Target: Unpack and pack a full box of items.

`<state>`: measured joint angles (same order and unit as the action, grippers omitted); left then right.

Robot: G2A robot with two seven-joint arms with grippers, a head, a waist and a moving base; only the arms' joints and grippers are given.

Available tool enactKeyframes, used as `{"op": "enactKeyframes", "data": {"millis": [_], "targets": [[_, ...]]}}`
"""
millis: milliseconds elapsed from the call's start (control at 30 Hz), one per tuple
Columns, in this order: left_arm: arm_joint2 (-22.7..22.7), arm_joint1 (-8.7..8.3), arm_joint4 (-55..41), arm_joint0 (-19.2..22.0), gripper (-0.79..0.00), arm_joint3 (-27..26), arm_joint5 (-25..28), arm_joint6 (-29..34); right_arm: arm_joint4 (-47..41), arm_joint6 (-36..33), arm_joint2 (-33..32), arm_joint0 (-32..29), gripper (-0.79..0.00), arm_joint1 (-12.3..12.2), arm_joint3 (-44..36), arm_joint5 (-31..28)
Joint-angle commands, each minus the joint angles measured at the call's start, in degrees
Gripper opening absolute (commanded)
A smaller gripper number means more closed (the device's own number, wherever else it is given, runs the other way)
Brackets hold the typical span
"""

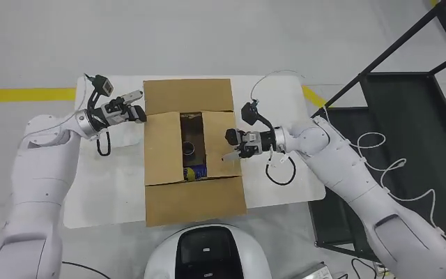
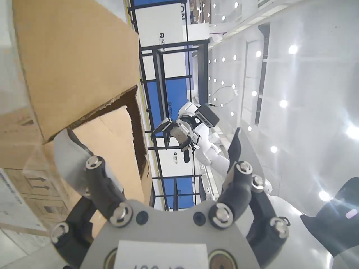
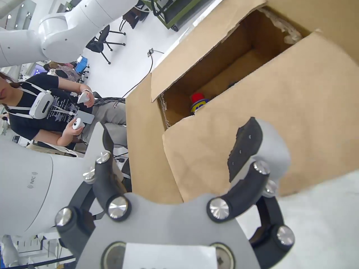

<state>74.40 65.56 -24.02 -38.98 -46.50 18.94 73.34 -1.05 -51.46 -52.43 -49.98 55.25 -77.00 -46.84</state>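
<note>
Cardboard box (image 1: pixel 188 96) on table (image 1: pixel 279 91), flaps (image 1: pixel 162 148) part-open w/ a narrow slot (image 1: pixel 192 139) down the middle; a red-capped spray can (image 3: pixel 198 102) sits inside, ahead of and below the R gripper (image 1: pixel 231 146), whose fingers are spread over the near flap. Slot runs crosswise to its reach; can's axis unclear. L gripper (image 1: pixel 137 114), also spread, sits farther off at box's outer corner.
</note>
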Motion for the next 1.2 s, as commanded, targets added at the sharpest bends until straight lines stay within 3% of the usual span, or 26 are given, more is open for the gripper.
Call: {"op": "enactKeyframes", "data": {"millis": [0,233,400,900,1033,1167], "targets": [[0.5,-0.19,0.3,1.5,0.000,2.2,1.4,-0.3,-0.4,-1.4,-3.6,-2.8,0.000,-1.4,-0.4,0.2],[-0.3,-0.15,3.7,6.7,0.000,10.6,7.2,-3.3,-5.8,-6.2,-11.8,-13.9,0.000,-5.0,-1.1,2.9],[-2.5,0.57,6.5,9.4,0.000,15.6,10.0,-6.0,-6.7,-7.6,-12.1,-14.9,0.000,-5.3,-1.0,3.7],[-2.9,0.60,7.4,9.3,0.000,15.5,10.3,-6.3,-7.0,-7.3,-12.0,-15.1,0.000,-5.2,-1.0,4.1],[-4.9,0.72,13.2,7.8,0.000,12.2,9.3,-12.9,-8.7,-10.0,-11.7,-15.9,0.000,-5.5,-2.3,10.6],[-6.6,1.19,16.1,7.3,0.000,12.1,9.9,-16.9,-12.9,-15.2,-12.1,-16.8,0.000,-5.9,-2.0,15.5]]}}
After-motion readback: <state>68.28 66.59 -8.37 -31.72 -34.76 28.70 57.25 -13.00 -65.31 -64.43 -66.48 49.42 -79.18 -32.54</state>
